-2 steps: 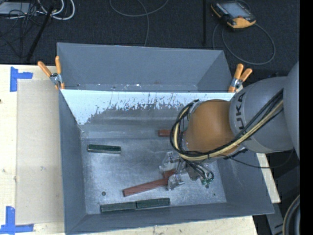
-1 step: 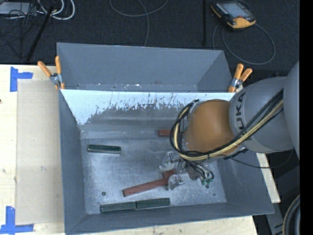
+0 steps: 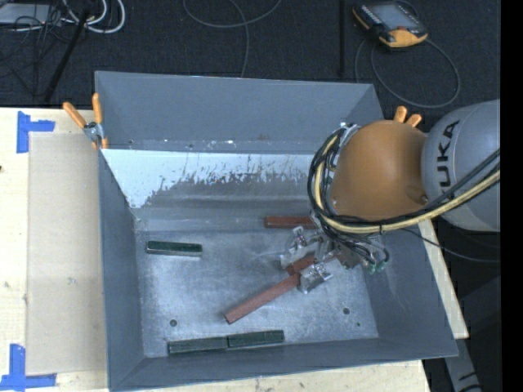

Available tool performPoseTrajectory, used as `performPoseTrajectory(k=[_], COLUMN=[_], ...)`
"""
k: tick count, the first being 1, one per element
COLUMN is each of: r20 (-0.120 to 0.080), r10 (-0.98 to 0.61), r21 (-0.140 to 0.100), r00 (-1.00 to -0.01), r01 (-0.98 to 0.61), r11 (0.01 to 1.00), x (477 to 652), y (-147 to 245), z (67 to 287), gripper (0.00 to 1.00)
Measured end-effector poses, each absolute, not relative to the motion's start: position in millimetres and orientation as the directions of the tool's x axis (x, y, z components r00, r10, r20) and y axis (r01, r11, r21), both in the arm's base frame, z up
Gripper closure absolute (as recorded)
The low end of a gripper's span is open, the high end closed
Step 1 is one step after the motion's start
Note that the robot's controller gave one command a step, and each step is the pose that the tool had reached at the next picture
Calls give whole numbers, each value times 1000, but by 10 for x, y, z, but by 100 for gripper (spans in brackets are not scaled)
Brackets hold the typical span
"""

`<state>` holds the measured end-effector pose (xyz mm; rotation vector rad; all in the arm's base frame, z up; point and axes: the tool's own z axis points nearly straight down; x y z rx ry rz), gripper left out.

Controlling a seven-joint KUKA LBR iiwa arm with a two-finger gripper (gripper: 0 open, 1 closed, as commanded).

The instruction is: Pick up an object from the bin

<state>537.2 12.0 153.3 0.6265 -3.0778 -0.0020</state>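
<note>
Looking down into a grey metal bin (image 3: 245, 137), we see the robot arm reaching in from the right, its wrist under a rounded orange cover (image 3: 380, 170) ringed with black and yellow cables. The gripper (image 3: 304, 261) is low over the right half of the bin floor, right at the upper end of a long reddish-brown bar (image 3: 257, 302). That bar lies flat on a slant, its lower end pointing to the front left of the floor and its upper end running in among the gripper's metal parts. We cannot tell whether the jaws are spread, pressed together or pinching the bar, because the metal parts and the wrist overlap there. A shorter reddish-brown bar (image 3: 284, 220) lies just behind the gripper, near the foot of the back wall, partly hidden by the cables. Well apart on the left lies a dark green bar (image 3: 173, 249). Two more dark green bars (image 3: 198, 345) (image 3: 256, 339) lie end to end along the front wall.
</note>
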Motion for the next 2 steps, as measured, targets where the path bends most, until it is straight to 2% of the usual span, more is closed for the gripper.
performPoseTrajectory(k=[1,2], r20=[1,4], r10=[-390,-386], r21=[2,3], r00=[-921,-923], r01=[-390,-386], r11=[921,923], x=[5372,5417], y=[118,93], z=[1532,1842], gripper=[100,100])
